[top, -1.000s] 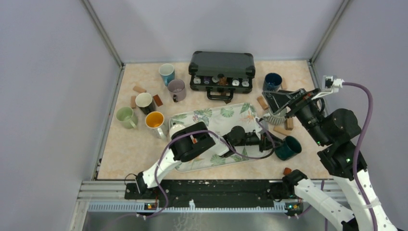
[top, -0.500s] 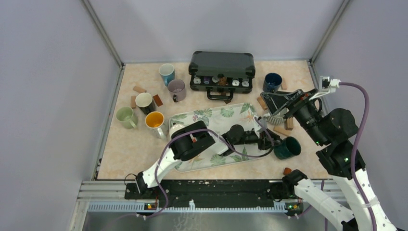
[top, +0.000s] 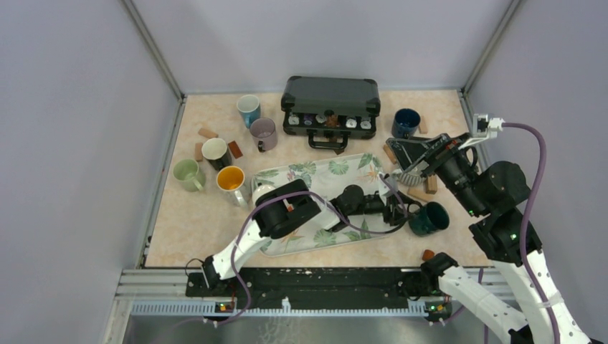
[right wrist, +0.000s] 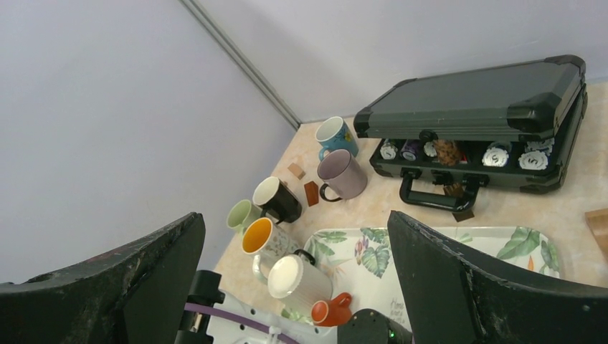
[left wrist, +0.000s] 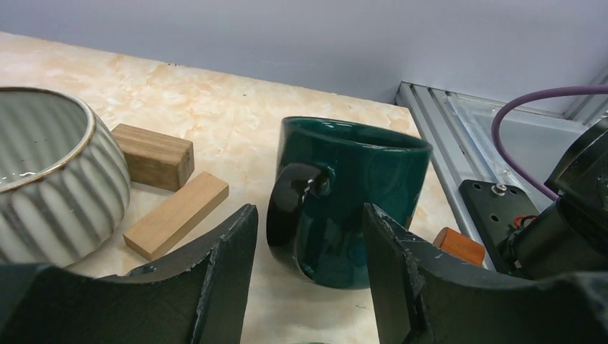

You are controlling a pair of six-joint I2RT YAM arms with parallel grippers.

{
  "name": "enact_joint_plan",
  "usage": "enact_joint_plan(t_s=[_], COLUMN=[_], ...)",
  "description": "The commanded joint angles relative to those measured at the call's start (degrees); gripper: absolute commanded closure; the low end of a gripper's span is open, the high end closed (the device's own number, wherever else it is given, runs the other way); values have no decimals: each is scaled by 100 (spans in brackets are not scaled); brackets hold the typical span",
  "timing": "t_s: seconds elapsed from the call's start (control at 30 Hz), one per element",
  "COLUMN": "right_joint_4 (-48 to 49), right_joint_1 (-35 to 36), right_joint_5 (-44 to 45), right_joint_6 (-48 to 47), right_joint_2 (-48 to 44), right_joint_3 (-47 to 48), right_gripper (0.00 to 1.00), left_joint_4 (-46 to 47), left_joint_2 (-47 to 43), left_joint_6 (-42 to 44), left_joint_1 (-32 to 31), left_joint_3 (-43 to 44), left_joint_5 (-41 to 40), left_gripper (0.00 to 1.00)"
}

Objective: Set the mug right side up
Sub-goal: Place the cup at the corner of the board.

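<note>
The dark green mug [left wrist: 351,201] still sits tilted on the table with its mouth tipped away and its handle turned toward my left gripper [left wrist: 308,215]. That gripper is open, one finger on each side of the handle, and neither touches the mug. From above, the mug [top: 429,218] sits just off the right end of the tray, with the left gripper [top: 400,211] right beside it. My right gripper [top: 409,156] hangs above the table behind the mug, wide open and empty.
A leaf-print tray [top: 315,179] lies mid-table, with a white mug [right wrist: 301,283] and a small orange cup [right wrist: 330,312] at its near left. A striped grey cup [left wrist: 50,179] and wooden blocks [left wrist: 176,213] sit left of the green mug. Black case [top: 331,100] at the back; several mugs [top: 215,152] far left.
My left gripper's jaws have spread apart and let go of the green mug, which still leans. The right arm has shifted slightly left.
</note>
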Motion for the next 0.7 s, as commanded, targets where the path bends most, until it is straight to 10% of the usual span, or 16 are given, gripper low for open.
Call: enact_joint_plan(t_s=[0.0,0.67], right_joint_4=[213,299], right_joint_1=[-42,-41], right_joint_5=[-103,-157], right_joint_6=[66,66], right_joint_2=[23,-7], right_joint_3=[-23,-171], right_gripper=[1,1], left_joint_4=[-15,-282], left_joint_2=[-23,-269], left_joint_6=[-3,97], left_joint_1=[67,146], left_joint_3=[43,-239], left_joint_5=[-42,-130], left_gripper=[37,30])
